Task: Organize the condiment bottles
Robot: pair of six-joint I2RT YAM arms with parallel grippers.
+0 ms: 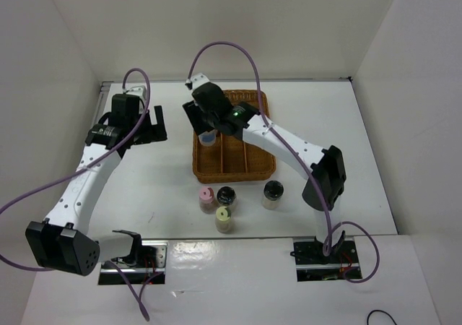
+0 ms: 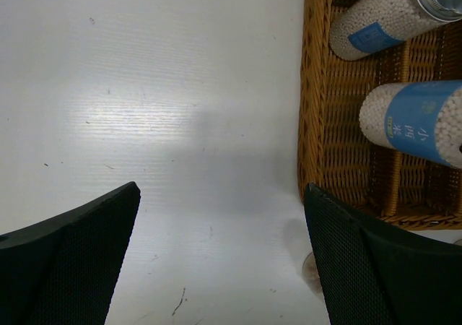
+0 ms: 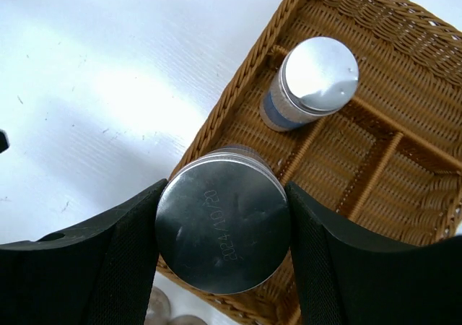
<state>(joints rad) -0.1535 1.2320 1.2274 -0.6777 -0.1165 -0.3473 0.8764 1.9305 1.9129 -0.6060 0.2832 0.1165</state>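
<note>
My right gripper is shut on a silver-capped, blue-labelled bottle, its fingers on either side of the cap. It holds the bottle upright over the near-left compartment of the wicker basket. I cannot tell whether the bottle's base rests on the basket floor. A second silver-capped bottle stands in the same compartment, beyond it. Both show in the left wrist view. The pink-capped, yellow-capped and two black-topped bottles stand on the table in front of the basket. My left gripper is open and empty, left of the basket.
The basket's left wall is close to my left gripper's right finger. White enclosure walls surround the table. The right arm's elbow hangs over the table right of the bottles.
</note>
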